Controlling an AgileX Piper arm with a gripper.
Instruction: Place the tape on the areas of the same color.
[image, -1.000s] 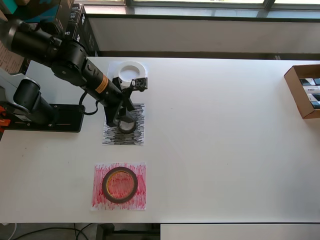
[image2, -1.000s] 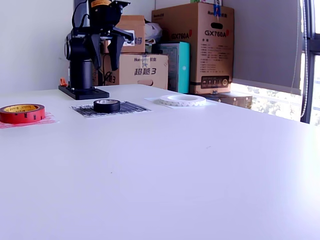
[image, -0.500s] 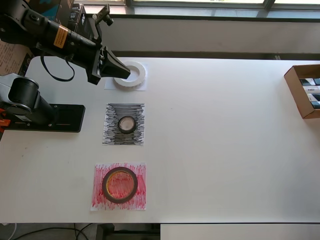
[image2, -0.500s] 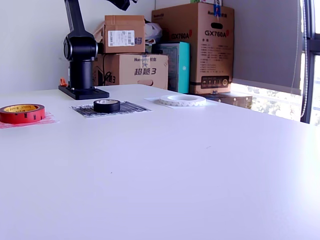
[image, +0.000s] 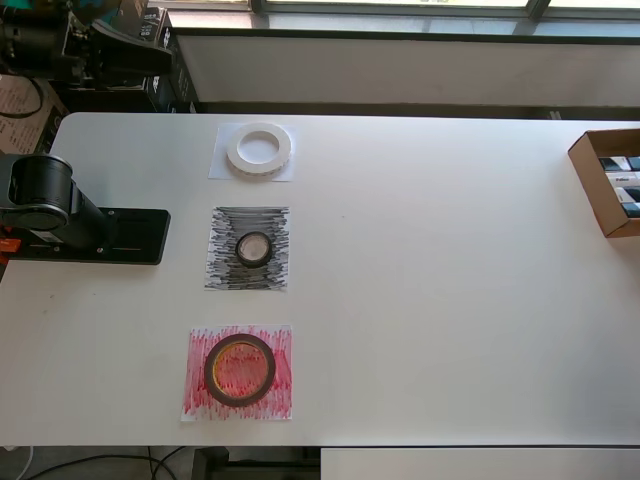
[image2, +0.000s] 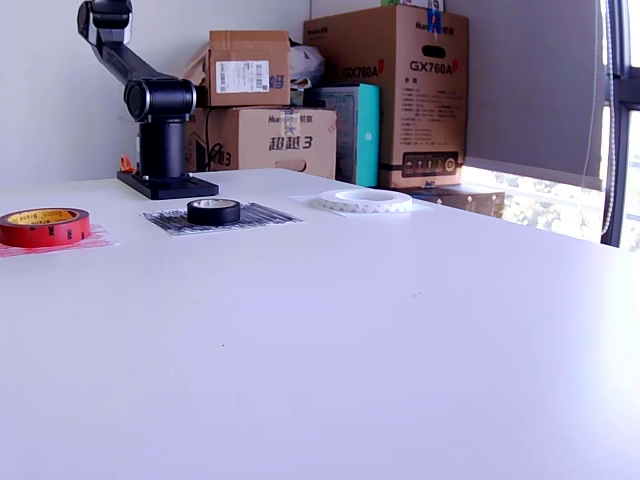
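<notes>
Three tape rolls lie on matching sheets: white roll (image: 260, 149) on white paper (image: 222, 170), black roll (image: 253, 248) on black sheet (image: 222, 270), red roll (image: 240, 369) on red sheet (image: 283, 400); the gripper (image: 150, 60) is drawn back, finger state unclear

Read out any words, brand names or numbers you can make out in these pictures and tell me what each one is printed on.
"GX760A": large brown carton at the back, exterior view.
"超越3": lower brown carton; the smaller word before it is blurred.
White label on the upper carton: too small to read.
Print on the red tape roll: too blurred to read.
</notes>
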